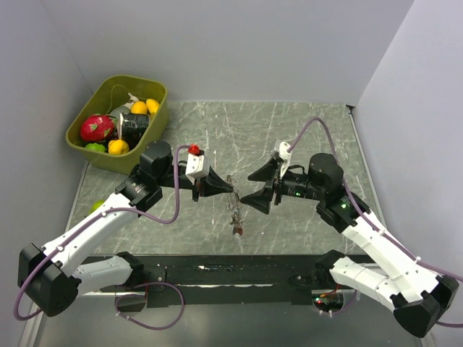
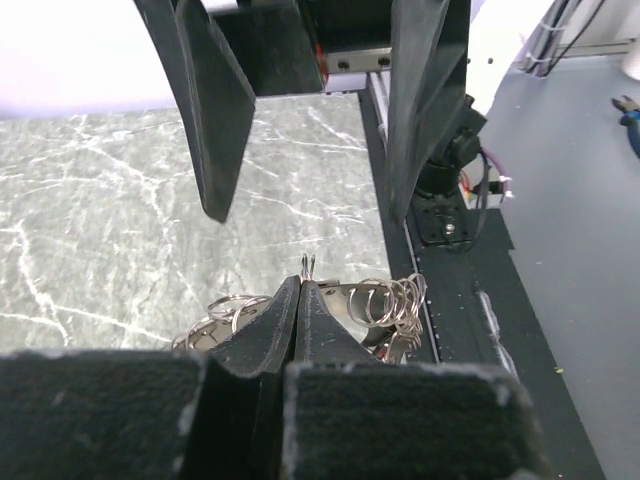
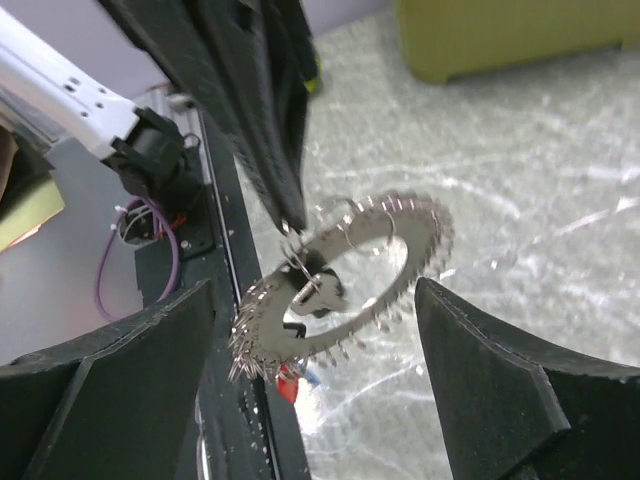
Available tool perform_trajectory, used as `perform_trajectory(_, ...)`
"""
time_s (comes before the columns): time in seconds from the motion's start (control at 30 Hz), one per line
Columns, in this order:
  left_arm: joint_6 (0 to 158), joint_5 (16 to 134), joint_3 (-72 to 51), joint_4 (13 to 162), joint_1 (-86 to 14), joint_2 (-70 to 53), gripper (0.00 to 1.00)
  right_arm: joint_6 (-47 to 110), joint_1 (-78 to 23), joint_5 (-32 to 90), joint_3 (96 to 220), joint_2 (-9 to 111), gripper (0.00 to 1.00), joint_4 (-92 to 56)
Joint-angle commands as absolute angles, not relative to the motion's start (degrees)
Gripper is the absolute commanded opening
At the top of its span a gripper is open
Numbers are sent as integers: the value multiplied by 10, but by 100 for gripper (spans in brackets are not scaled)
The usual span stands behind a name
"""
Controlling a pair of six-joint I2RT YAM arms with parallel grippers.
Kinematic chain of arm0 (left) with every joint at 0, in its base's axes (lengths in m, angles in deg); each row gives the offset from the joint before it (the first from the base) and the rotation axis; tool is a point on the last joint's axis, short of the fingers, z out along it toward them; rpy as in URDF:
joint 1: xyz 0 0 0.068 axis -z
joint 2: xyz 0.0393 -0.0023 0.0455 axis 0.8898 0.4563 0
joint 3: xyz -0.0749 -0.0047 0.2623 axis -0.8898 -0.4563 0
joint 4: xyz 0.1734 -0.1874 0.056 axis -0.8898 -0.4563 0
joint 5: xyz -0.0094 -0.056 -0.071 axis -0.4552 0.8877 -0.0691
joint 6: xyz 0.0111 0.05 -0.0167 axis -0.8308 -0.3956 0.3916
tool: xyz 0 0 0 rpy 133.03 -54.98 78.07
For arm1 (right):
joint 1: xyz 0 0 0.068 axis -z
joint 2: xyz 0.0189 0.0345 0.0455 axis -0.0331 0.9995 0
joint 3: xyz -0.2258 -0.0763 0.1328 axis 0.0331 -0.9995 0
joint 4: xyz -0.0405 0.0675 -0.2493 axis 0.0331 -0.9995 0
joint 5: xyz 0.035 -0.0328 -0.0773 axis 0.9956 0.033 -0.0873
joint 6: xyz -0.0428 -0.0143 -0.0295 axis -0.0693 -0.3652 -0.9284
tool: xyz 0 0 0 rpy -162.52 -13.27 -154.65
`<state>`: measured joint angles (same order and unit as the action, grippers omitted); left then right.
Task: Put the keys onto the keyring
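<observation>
In mid-frame, keyring (image 3: pixel 345 285): a thin metal ring crowded with small silvery wire loops that fan outward like gear teeth. It hangs tilted above the surface, between the two claws.
Keys (image 3: pixel 290 385): a red plastic head and a blue one show just under the ring's lower edge in the right wrist view. Whether they hang from the ring or lie on the surface cannot be told.
Left claw (image 1: pixel 226 186): fingers pressed together, pinching the keyring at its upper edge. In its own wrist view the tips meet with looped rings bunched on either side.
Right claw (image 1: pixel 246 189): spread wide and gripping nothing, its fingers (image 3: pixel 480 350) standing either side of the ring and apart from it.
Surface (image 1: pixel 304 224): grey-green stone pattern with white veins. A black strip (image 1: pixel 217 271) runs along the lower edge where the arms are bolted.
Bin (image 1: pixel 101 155): olive green, upper left of the top view, filled with toy fruit in red, yellow and green, and well apart from the ring.
Room: plain pale grey walls on three sides.
</observation>
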<state>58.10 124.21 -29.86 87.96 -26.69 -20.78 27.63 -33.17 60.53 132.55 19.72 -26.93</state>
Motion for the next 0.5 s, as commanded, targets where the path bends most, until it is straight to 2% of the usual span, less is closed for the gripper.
perform_trajectory(0.0, 592, 1288, -295, 934, -265, -223, 1, 263, -326, 642, 1329, 177, 85, -221)
perform_trajectory(0.2, 615, 1297, -299, 964, -265, -226, 1, 283, -323, 705, 1338, 196, 73, -192)
perform_trajectory(0.47, 620, 1305, -293, 968, -265, -227, 1, 297, -323, 720, 1348, 226, 67, -177)
